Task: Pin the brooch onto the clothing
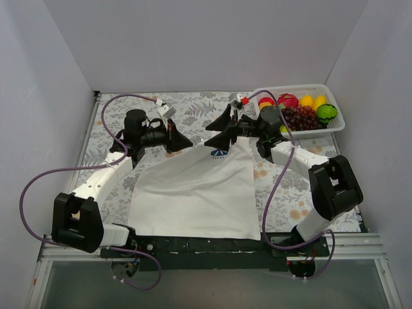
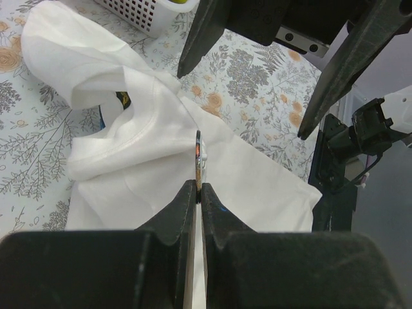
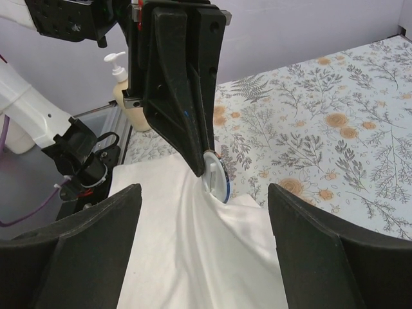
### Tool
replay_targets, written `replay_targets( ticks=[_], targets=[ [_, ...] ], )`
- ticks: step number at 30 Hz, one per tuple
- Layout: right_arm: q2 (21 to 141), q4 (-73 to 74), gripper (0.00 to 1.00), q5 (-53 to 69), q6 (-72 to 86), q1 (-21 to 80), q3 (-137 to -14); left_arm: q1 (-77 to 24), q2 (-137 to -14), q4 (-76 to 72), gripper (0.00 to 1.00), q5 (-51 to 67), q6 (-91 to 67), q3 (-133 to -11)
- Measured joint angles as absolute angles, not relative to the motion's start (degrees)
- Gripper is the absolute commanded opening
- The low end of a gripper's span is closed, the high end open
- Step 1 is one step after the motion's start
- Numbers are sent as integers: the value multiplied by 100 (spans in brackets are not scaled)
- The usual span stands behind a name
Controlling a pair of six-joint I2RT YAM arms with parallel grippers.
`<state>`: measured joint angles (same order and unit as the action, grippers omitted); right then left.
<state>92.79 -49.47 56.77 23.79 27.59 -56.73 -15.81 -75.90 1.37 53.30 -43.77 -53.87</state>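
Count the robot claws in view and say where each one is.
2. The left claw is shut on the brooch, held over the T-shirt near its collar; the right claw is open, facing it close by.

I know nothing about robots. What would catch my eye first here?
A big white T-shirt lies spread on the flowery table. Near its collar end the left claw pinches a small brooch edge-on at the cloth, with the right claw wide open close by. A white basket of bright fruit sits at the far right corner.
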Motion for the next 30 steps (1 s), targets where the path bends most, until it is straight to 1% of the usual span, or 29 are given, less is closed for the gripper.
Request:
replay_targets(
  ticks=[10,13,14,16,17,18,20,30],
  targets=[
    [9791,-4952,85,5830,2405,2797,-5732,-1584,-7585,132,0,5723,-4372,-5387],
    [9891,-4947,79,5883,2408,2851,-5811,-1584,-7540,134,0,5712,-4372,-5387],
    [9920,-4952,73,5907,2412,2873,-5861,-1584,-7513,134,0,5712,-4372,-5387],
    [9985,-4965,66,5946,2440,2917,-5977,-1584,-7456,130,0,5725,-4372,-5387],
    [10020,-4984,56,5970,2473,2936,-6025,-1584,-7435,132,0,5734,-4372,-5387],
    [10055,-5011,52,6007,2528,2952,-6064,-1584,-7422,130,0,5745,-4372,-5387],
    [10134,-5098,50,6069,2615,2982,-6123,-1584,-7415,130,0,5752,-4372,-5387],
    [10239,-5168,47,6235,2880,3026,-6215,-1581,-7415,148,0,5745,-4351,-5387]
  ],
)
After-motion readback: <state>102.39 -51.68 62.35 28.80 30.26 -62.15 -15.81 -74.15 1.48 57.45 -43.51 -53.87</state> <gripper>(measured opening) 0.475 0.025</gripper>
